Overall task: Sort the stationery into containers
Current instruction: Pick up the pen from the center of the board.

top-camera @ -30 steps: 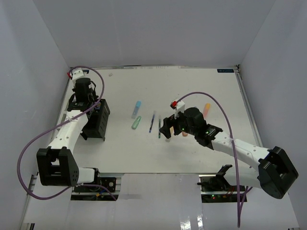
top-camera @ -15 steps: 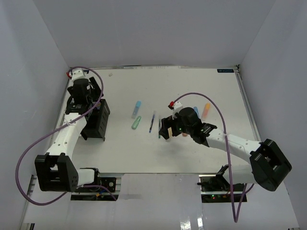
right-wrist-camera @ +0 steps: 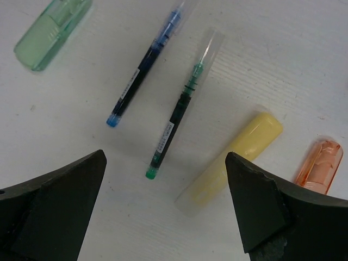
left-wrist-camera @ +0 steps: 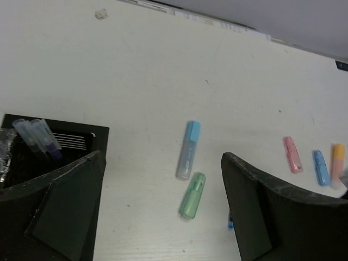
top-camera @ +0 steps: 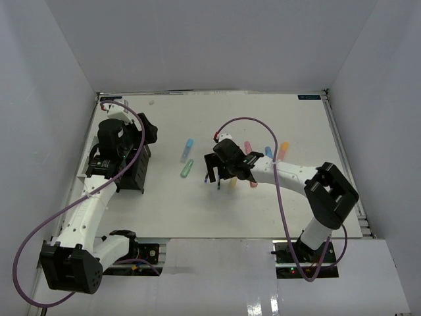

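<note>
One black organizer (top-camera: 131, 172) stands leftmost, the left tool (left-wrist-camera: 162, 163) wide open and empty by it. Seven markers and two pens lie on the worktop (top-camera: 263, 112): blue marker (left-wrist-camera: 188, 142), green marker (left-wrist-camera: 192, 196), blue pen (right-wrist-camera: 144, 62), green pen (right-wrist-camera: 179, 106), yellow marker (right-wrist-camera: 234, 163), orange marker (right-wrist-camera: 319, 163), with the right tool (right-wrist-camera: 165, 160) gaping empty above the pens. Rightmost: pink marker (left-wrist-camera: 292, 154), second blue marker (left-wrist-camera: 321, 167), second orange marker (left-wrist-camera: 337, 157).

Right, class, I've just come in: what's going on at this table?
It's a stationery-sorting job. The right gripper hangs open over the green pen, with the blue pen and yellow marker on either side, holding nothing. The left gripper is open above the black organizer's edge, which already holds a few clear-capped pieces.
</note>
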Motion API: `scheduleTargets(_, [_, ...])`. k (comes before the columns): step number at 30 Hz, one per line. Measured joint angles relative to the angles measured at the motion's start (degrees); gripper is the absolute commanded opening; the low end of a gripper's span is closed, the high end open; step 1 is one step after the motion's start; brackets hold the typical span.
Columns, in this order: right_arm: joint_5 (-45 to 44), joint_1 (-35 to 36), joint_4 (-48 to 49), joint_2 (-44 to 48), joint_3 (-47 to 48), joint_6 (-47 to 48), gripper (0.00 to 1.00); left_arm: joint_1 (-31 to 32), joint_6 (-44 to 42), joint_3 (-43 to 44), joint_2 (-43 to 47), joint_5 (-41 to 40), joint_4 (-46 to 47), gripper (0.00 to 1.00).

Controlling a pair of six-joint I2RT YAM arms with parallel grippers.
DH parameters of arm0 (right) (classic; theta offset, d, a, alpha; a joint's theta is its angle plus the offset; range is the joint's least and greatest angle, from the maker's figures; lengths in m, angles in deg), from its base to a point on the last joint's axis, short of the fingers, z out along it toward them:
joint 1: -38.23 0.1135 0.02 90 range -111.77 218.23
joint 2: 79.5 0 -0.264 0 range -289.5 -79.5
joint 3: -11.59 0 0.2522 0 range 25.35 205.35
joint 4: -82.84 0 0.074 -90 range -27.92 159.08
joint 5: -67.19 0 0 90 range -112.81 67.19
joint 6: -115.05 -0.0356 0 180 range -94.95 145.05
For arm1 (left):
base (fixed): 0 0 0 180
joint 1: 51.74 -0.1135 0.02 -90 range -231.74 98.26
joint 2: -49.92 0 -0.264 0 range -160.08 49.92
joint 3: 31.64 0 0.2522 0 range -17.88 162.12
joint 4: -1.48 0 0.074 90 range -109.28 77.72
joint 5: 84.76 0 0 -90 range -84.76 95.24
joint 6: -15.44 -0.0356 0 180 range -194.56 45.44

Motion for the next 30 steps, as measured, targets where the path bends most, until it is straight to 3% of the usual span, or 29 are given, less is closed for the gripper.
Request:
scheduleTargets(9, [-4.4, 0.9, -6.2, -11.0, 7.1, -4.3, 0.81, 1.6, 0.5, -0.7, 0.1, 1.5, -0.4, 0.98])
scheduleTargets(21, [-6.4, 1.0, -7.2, -13.5, 7.9, -6.2, 0.56, 1.6, 1.1, -0.8, 0.1, 2.3, -0.4, 0.98])
scheduleTargets(30, [-7.8, 0.8, -7.2, -13.5, 7.9, -6.8, 0.23, 1.6, 1.3, -0.9, 0.1, 3.1, -0.3, 0.98])
